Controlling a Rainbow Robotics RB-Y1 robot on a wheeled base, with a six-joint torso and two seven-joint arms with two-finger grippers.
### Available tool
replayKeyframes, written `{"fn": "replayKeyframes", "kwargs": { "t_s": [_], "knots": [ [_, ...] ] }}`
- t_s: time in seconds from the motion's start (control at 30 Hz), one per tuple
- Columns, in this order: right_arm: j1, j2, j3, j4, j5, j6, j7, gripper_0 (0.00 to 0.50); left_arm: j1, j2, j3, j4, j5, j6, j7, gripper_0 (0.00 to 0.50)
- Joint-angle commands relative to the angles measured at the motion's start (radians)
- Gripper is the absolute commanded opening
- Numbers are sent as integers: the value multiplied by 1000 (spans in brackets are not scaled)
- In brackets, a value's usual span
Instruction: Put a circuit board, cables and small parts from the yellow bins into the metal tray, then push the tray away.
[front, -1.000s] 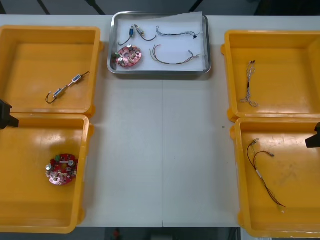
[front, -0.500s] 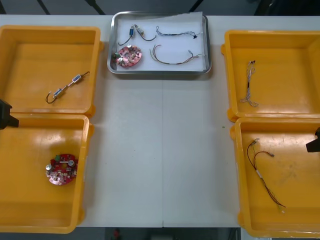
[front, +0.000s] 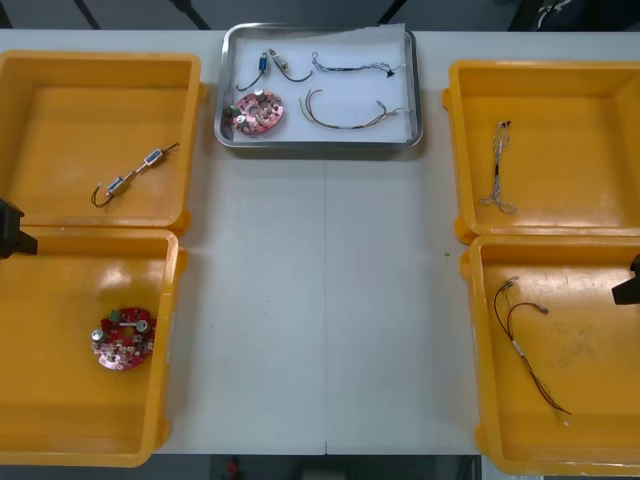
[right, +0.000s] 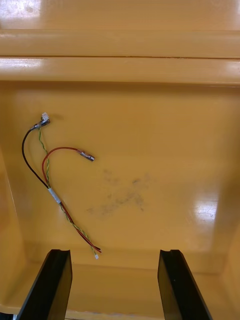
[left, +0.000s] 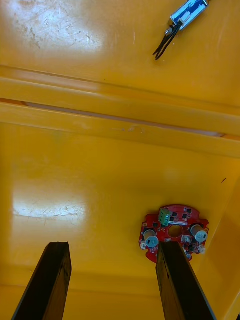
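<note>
The metal tray (front: 320, 144) stands at the table's far middle, white inside. It holds a red circuit board (front: 258, 110), two cables (front: 350, 68) and small metal parts (front: 270, 62). My left gripper (front: 10, 230) hangs at the table's left edge over the rim between the two left bins. Its wrist view shows the left gripper (left: 112, 247) open and holding nothing, with another circuit board (left: 174, 236) just past one fingertip. My right gripper (front: 628, 283) sits at the right edge. The right gripper (right: 114, 255) is open above a red and black cable (right: 55, 185).
The far left bin (front: 60, 110) holds a small metal part on a black wire (front: 135, 172). A red circuit board (front: 123, 338) lies in the near left bin (front: 60, 400). The far right bin (front: 570, 150) has a twisted cable (front: 497, 165). The near right bin (front: 590, 400) has a cable (front: 525, 345).
My right gripper has drifted slightly toward the near side at the right edge. The left gripper, tray and bin contents are unchanged.
</note>
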Motion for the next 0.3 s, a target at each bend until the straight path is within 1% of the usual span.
{"fn": "replayKeyframes", "kwargs": {
  "t_s": [0.03, 0.3],
  "knots": [
    [14, -24, -27, -8, 6, 4, 59, 500, 11, 44, -6, -5, -9, -9, -43, 500],
    [14, -24, -27, -8, 6, 4, 59, 500, 11, 44, -6, -5, -9, -9, -43, 500]
  ]
}}
